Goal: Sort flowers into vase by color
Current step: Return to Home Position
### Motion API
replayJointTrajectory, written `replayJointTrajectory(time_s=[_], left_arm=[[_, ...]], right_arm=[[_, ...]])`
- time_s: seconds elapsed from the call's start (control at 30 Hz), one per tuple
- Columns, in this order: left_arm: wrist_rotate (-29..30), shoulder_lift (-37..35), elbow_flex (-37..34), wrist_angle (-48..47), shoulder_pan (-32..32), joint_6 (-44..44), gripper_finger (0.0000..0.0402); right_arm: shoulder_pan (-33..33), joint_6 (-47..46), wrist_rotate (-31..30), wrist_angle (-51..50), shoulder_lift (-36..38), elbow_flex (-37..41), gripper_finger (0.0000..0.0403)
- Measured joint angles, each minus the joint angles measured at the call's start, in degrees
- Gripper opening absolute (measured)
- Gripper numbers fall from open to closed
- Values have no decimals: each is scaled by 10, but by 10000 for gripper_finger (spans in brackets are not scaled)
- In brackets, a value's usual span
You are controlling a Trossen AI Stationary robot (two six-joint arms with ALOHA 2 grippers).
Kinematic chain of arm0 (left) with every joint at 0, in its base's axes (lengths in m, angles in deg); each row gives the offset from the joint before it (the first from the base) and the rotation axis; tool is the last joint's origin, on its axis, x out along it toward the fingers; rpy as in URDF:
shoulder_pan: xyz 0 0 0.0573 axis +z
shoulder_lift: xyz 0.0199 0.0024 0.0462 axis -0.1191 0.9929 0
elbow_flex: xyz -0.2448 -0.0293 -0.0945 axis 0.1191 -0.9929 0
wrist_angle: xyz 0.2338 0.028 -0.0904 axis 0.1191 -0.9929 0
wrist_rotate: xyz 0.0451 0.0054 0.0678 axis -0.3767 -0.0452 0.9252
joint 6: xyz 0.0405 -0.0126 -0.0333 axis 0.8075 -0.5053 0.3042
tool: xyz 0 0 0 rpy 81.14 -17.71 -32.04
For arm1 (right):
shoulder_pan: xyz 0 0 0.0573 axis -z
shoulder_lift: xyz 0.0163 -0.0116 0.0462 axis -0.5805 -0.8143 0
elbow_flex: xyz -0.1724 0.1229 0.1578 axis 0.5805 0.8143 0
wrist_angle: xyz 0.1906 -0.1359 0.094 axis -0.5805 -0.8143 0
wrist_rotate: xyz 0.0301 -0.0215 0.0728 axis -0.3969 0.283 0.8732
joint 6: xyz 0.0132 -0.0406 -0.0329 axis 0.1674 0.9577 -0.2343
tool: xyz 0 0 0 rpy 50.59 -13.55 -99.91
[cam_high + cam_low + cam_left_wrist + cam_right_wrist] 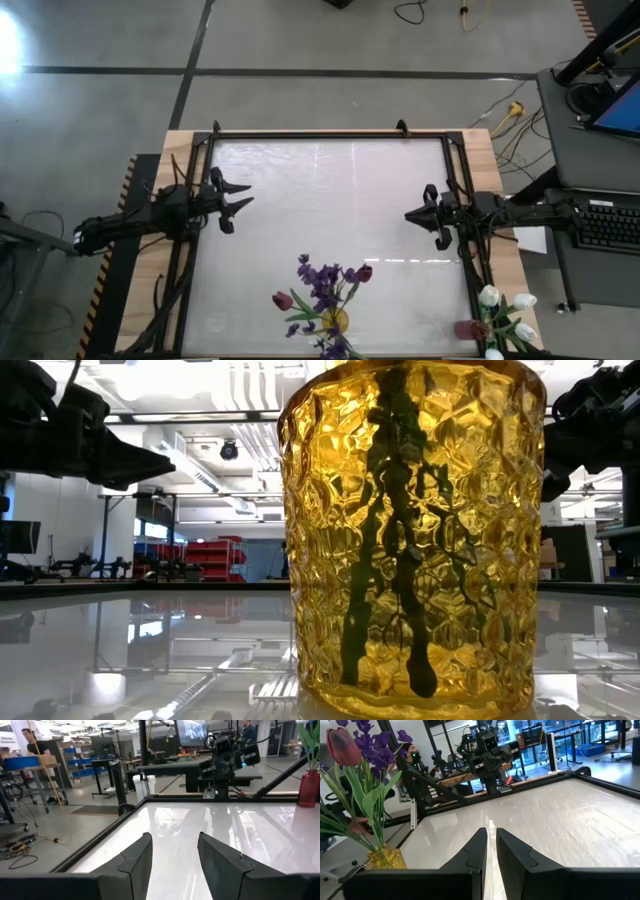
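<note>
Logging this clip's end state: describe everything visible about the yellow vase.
The yellow vase is amber glass with a dimpled surface, standing upright on the white table near the edge by the low camera. Through its wall stems show; purple sprigs and dark red tulips rise from it. Nothing else touches it.

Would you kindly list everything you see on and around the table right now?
Table: one, white top, black-framed.
Yellow vase: one, amber glass, high view's bottom edge, middle.
Purple sprigs: one bunch, purple, in the yellow vase.
Red tulips: two, dark red, same vase.
Red vase: one, red, bottom right, table's edge.
White tulips: four, white, in the red vase.
Keyboard: one, black, far right, off the table.
Left pincer: one, dark, open, table's left.
Right pincer: one, dark, nearly shut, table's right.
</note>
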Motion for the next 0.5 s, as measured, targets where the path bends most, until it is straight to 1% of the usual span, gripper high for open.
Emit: replayJointTrajectory(time_s=[0.5], left_arm=[[0, 35, 0, 0, -1, -24, 146]], right_arm=[[0, 0, 0, 0, 0, 0, 34]])
